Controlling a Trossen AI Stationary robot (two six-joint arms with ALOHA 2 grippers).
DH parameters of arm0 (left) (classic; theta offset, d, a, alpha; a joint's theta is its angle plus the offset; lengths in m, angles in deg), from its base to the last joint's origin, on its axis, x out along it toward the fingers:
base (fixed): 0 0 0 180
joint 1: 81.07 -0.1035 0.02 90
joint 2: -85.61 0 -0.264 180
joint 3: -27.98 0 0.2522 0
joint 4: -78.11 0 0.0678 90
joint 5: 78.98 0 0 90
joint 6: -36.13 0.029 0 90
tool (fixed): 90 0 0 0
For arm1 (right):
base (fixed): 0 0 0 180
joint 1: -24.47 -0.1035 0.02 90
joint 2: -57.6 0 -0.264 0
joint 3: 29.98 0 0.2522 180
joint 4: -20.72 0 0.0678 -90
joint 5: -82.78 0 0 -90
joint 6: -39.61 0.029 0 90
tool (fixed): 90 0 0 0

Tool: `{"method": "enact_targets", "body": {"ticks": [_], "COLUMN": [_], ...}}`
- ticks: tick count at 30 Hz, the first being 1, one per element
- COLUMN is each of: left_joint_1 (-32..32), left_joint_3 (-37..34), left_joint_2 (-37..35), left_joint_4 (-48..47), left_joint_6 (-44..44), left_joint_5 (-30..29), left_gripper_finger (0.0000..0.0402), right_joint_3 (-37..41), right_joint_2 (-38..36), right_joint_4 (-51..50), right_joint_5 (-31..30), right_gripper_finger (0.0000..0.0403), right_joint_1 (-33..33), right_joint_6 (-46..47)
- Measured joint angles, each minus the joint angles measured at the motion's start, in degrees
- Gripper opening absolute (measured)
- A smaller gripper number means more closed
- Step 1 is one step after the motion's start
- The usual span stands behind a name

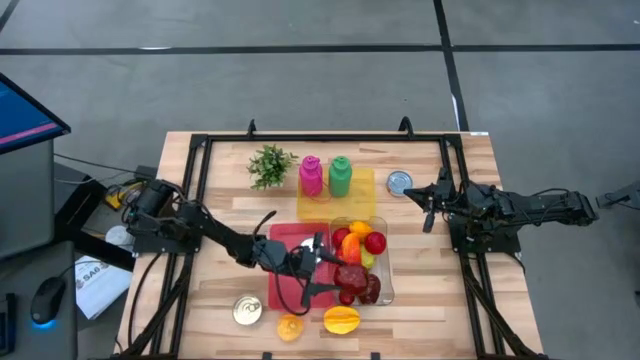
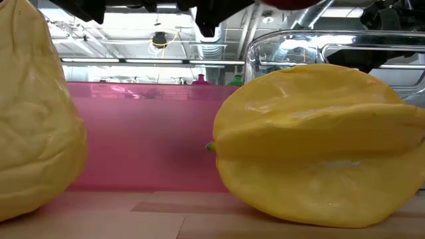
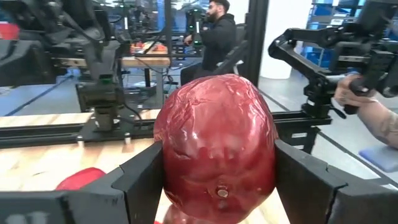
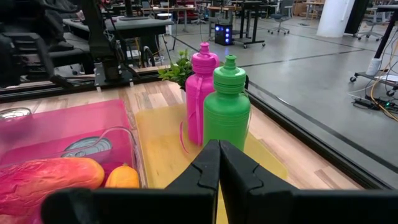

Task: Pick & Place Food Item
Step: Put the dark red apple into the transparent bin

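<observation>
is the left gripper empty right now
No, the left gripper is clamped on a dark red fruit, jaws pressed against both its sides.

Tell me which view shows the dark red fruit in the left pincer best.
The left wrist view: the dark red fruit fills the frame, clamped between the left pincer's fingers. The high view shows only a small dark red patch by the clear container. The low view shows only a sliver of it at the top edge, and the right wrist view does not show it.
</observation>
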Motion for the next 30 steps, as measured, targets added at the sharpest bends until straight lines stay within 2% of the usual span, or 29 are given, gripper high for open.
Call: {"method": "enact_targets", "body": {"ticks": [17,22,30], "left_joint_1": [2.1,1.0,-0.3], "left_joint_3": [0.0,0.1,0.1], "left_joint_2": [0.0,-0.1,-0.1], "left_joint_4": [-0.4,-7.2,-11.0], "left_joint_6": [-1.0,-2.0,-3.6], "left_joint_5": [-0.2,-2.9,-1.4], "left_gripper_finger": [0.0251,0.0252,0.0254], "right_joint_3": [0.0,0.0,0.0], "right_joint_2": [0.0,0.0,0.0], "right_joint_4": [0.0,0.0,0.0], "right_joint_5": [0.0,0.0,0.0], "right_gripper_finger": [0.0002,0.0002,0.0002], "right_joint_1": [0.0,0.0,0.0], "right_joint_6": [0.0,0.0,0.0]}}
